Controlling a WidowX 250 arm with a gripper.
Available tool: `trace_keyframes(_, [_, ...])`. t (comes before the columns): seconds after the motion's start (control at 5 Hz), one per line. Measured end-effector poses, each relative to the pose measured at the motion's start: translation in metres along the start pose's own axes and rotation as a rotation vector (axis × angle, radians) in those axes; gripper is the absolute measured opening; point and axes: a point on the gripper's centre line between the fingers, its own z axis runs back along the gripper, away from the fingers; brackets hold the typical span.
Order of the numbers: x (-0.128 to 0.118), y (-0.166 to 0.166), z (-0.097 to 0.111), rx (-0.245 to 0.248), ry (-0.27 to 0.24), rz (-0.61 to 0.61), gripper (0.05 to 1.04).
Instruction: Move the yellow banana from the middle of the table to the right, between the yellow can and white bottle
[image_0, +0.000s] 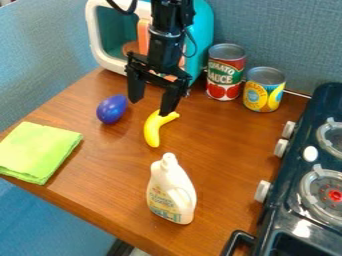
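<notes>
In my camera view, my pincer (151, 105) hangs wide, one tip near the banana's (153, 132) upper end on the wooden table (220, 145). Lowering off-centre could make it skid. I count one banana, one purple egg-shaped toy (111, 109), two cans (226, 72) (264, 90), one cleaner bottle (172, 192), one green cloth (39, 150), one toy microwave (202, 30), one toy stove (292, 200).

I look through a fixed camera, placed above the table (220, 150) and tilted downward; it faces the blue wall (287, 40) from rather near, with the stove (292, 175) at the view's right.
</notes>
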Motion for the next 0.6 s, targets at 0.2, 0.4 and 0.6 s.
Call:
trace_keyframes(0.2, [-0.0024,-0.0019,-0.0176,-0.005,0.053,-0.005,1.001])
trace_keyframes(0.4, [0.0031,-0.0071,-0.0209,-0.04,0.025,-0.03,1.001])
trace_keyframes(0.6, [0.0051,-0.0049,-0.0224,-0.044,0.01,-0.034,1.001])
